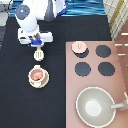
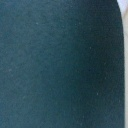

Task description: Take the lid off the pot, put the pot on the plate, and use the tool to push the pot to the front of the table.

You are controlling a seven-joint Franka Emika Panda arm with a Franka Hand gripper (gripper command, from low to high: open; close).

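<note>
The gripper (image 1: 36, 44) hangs over the tool (image 1: 38, 53), apparently gripping its handle. The pot (image 1: 37, 75) sits on the plate (image 1: 31, 81) at six o'clock from it (lid (image 1: 78, 47) off, on the stove).

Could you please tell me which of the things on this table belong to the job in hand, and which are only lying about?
Belonging to the job:
- pot, sitting on the plate
- lid, off, on a burner
- tool, just below the hand
- table

Lying about:
- big bowl
- stove
</note>
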